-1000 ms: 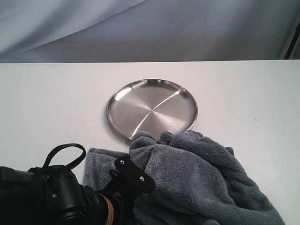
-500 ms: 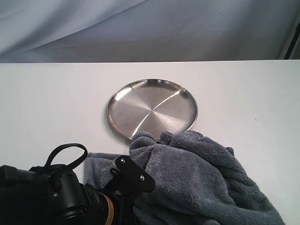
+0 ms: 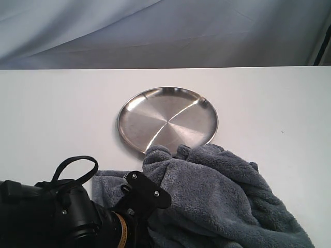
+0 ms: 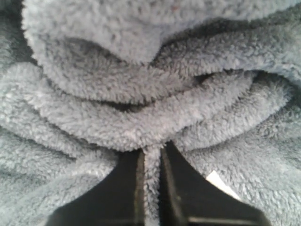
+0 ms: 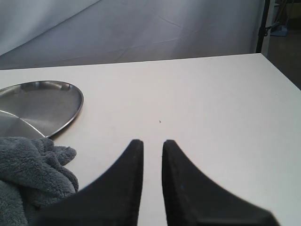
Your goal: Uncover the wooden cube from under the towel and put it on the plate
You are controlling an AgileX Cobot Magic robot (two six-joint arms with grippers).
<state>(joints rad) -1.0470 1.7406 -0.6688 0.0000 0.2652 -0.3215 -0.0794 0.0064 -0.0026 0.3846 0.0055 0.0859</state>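
The grey-blue towel (image 3: 217, 196) lies bunched at the front of the table, and its far fold overlaps the near rim of the steel plate (image 3: 168, 120). The wooden cube is hidden; no view shows it. My left gripper (image 4: 151, 149) is shut on a thin fold of the towel (image 4: 141, 94), which fills the left wrist view. From the outside, the left arm (image 3: 67, 217) reaches into the towel's left edge. My right gripper (image 5: 152, 141) hovers over bare table with its fingers nearly together and nothing between them. The plate (image 5: 40, 101) and a towel corner (image 5: 33, 165) lie off to one side of it.
The white table (image 3: 57, 113) extends left, right and behind the plate. A grey cloth backdrop (image 3: 165, 31) hangs behind the table's far edge. A dark stand (image 5: 261, 26) rises past the table's corner in the right wrist view.
The left gripper has closed on the towel. The towel's left edge has shifted a little nearer. The plate has not moved.
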